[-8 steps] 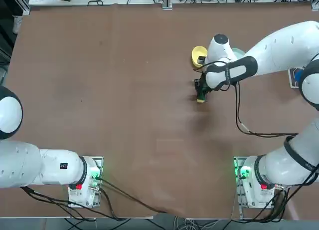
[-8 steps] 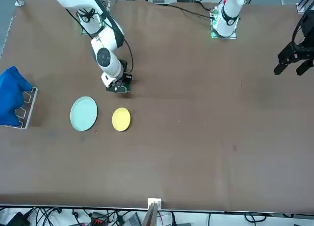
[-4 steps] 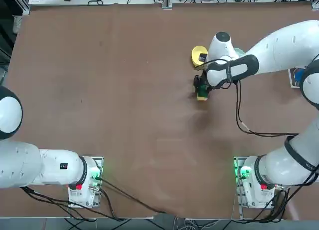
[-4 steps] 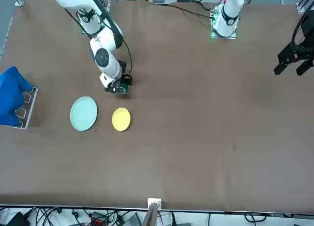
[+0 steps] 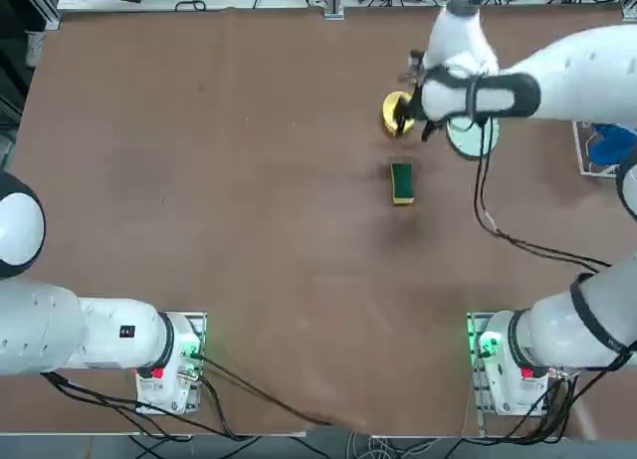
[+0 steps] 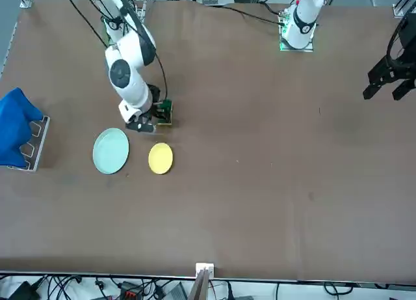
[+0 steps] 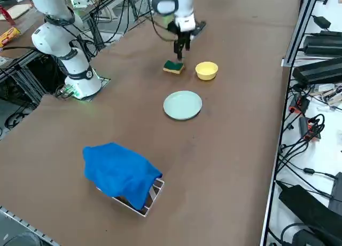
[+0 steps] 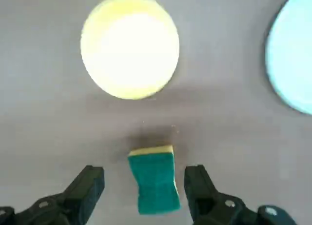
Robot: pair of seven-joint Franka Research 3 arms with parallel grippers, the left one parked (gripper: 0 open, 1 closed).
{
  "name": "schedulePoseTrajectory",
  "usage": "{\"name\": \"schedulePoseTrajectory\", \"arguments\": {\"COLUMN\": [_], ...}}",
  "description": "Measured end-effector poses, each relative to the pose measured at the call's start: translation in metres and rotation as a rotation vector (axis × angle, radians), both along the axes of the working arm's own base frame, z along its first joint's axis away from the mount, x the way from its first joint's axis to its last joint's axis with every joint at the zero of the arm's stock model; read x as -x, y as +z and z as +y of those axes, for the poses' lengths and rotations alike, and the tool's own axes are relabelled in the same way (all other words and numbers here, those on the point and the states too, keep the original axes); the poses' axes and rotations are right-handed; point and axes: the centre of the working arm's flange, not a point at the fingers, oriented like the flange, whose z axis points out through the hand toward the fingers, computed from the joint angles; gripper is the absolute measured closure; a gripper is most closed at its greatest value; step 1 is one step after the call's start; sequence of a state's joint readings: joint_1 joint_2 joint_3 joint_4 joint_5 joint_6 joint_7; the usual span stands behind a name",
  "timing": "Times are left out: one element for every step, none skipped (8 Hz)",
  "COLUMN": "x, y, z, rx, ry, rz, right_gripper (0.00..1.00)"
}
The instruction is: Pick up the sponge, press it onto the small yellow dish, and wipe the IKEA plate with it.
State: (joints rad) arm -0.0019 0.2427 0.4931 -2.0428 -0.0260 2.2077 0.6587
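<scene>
Surface [image 5: 199, 180]: brown, carries all items.
IKEA plate [image 7: 183, 105]: pale mint, beside dish.
Small yellow dish [image 7: 207, 70]: empty, just beyond sponge.
Sponge [image 5: 402, 182]: flat on surface, released a moment ago.
Right tool [image 8: 144, 186]: spread wide, empty, lifted above sponge; wiping apparently finished.

The right arm is stretched way out over the table, forearm running roughly level and the wrist bent so the right gripper [image 8: 145, 186] points straight down. It's hanging in the air, not touching the surface. Both black fingers [image 8: 87, 185] are spread wide apart and nothing is clamped between them; the gap between the jaws is just open air, with the tabletop well below.
</scene>
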Motion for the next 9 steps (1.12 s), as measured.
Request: {"name": "schedulePoseTrajectory", "arguments": {"x": [-0.018,-0.033,-0.047,-0.06,-0.073,-0.086,-0.097,-0.104,-0.109], "y": [0.04,0.071,0.094,0.11,0.126,0.144,0.163,0.183,0.199], "z": [-0.005,-0.014,-0.029,-0.046,-0.069,-0.097,-0.129,-0.162,-0.195], "rx": [0.009,0.009,0.005,0.002,0.004,0.012,0.029,0.056,0.08], "ry": [-0.015,-0.037,-0.06,-0.077,-0.083,-0.081,-0.069,-0.047,-0.034], "rz": [0.003,-0.005,-0.02,-0.037,-0.054,-0.066,-0.076,-0.088,-0.096], "right_gripper": [0.0,0.0,0.0,0.0,0.0,0.0,0.0,0.0,0.0]}}
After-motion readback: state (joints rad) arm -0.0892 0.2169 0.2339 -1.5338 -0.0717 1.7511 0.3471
